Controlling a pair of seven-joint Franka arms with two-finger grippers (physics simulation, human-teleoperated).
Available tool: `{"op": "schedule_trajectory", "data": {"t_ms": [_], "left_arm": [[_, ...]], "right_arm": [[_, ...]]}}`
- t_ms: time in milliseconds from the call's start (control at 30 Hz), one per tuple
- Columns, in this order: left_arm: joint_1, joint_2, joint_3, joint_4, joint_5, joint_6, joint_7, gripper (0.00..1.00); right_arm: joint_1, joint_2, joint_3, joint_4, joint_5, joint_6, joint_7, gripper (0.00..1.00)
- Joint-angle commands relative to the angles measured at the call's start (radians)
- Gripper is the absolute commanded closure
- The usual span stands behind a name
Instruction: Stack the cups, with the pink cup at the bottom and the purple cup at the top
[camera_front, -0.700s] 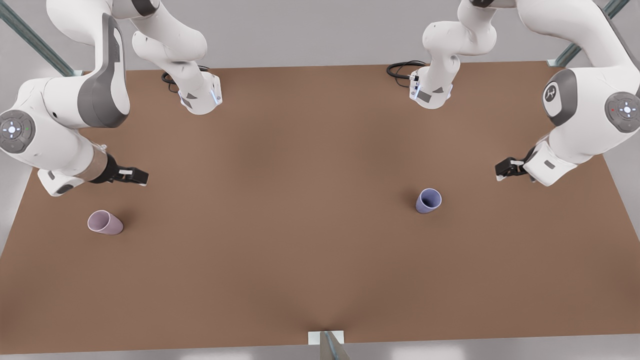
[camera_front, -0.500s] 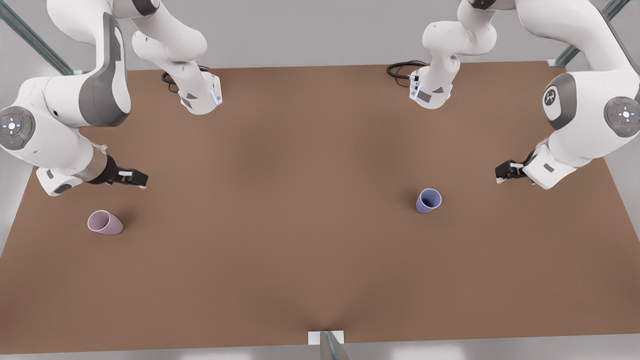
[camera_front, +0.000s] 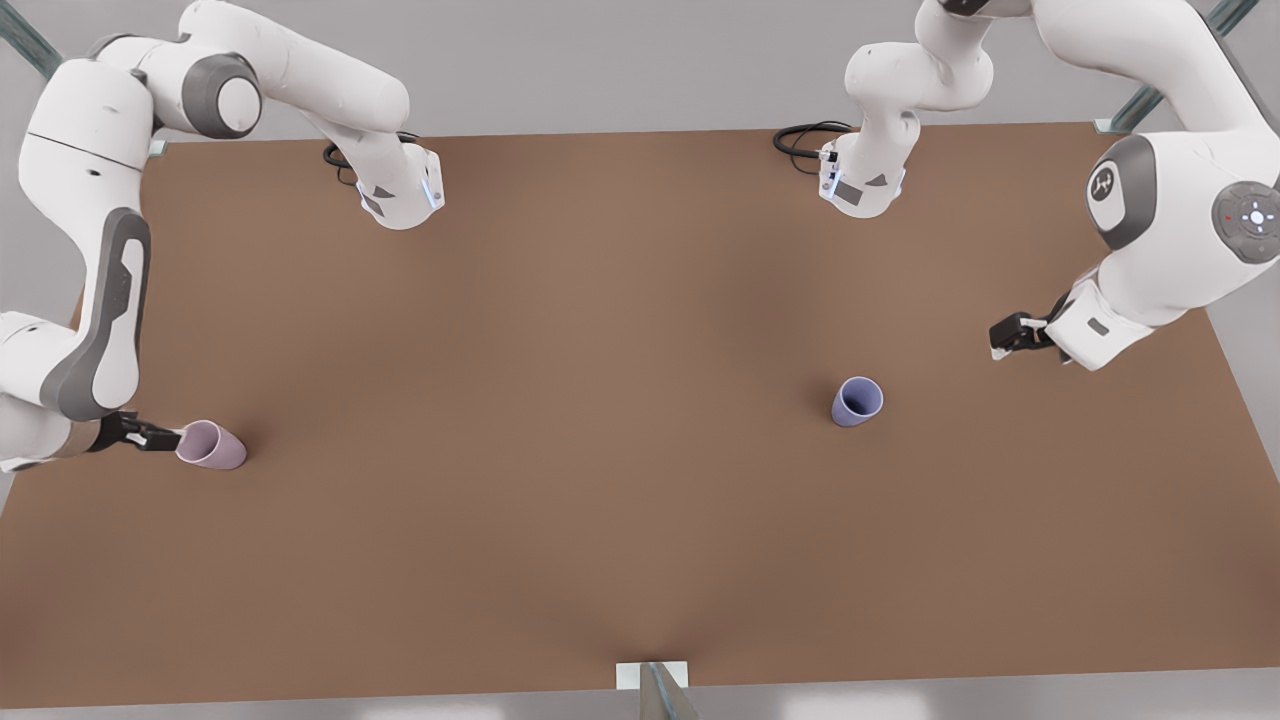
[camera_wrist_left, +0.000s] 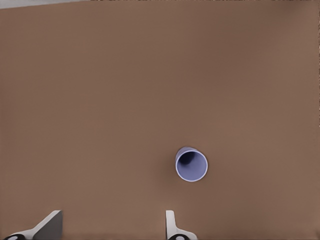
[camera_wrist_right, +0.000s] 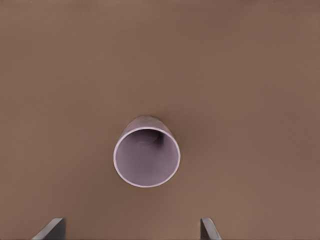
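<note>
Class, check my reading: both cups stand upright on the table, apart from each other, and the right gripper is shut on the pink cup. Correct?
Not quite. The right gripper is open above the pink cup, as the right wrist view shows. The cups do stand upright and apart, the purple cup included.

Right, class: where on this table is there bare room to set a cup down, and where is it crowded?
The widest bare patch is mid-table, between the pink cup and the purple cup. It is crowded at the pink cup, where the open right gripper sits beside it. The open left gripper waits apart from the purple cup.
</note>
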Motion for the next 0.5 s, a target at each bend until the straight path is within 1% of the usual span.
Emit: {"op": "schedule_trajectory", "data": {"t_ms": [0,67,133,200,233,267,300,467], "left_arm": [[0.0,-0.003,0.0,0.008,-0.001,-0.008,0.009,0.0],[0.0,-0.01,-0.002,0.034,-0.001,-0.074,0.013,0.0],[0.0,0.003,0.002,0.034,-0.003,-0.065,0.012,0.0],[0.0,0.0,0.002,0.034,-0.013,-0.065,0.01,0.0],[0.0,0.004,0.003,0.051,-0.026,-0.065,0.001,0.0],[0.0,-0.005,0.003,0.051,-0.024,-0.07,0.009,0.0],[0.0,-0.005,0.009,0.051,-0.024,-0.076,0.013,0.0],[0.0,0.007,0.005,0.047,-0.024,-0.064,0.012,0.0]], "right_arm": [[-0.032,0.023,0.0,0.002,-0.005,0.186,-0.288,0.0],[-0.035,0.05,0.0,0.004,-0.003,0.211,-0.338,0.0],[-0.037,0.057,0.0,0.006,0.0,0.315,-0.42,0.0],[-0.028,0.042,0.004,-0.017,0.0,0.32,-0.41,0.0],[-0.029,0.011,0.006,-0.08,0.018,0.341,-0.412,0.0],[-0.037,-0.045,0.004,-0.218,0.013,0.485,-0.424,0.0],[-0.032,-0.078,0.006,-0.3,0.015,0.558,-0.417,0.0],[-0.041,-0.075,0.003,-0.34,0.018,0.556,-0.417,0.0]]}}
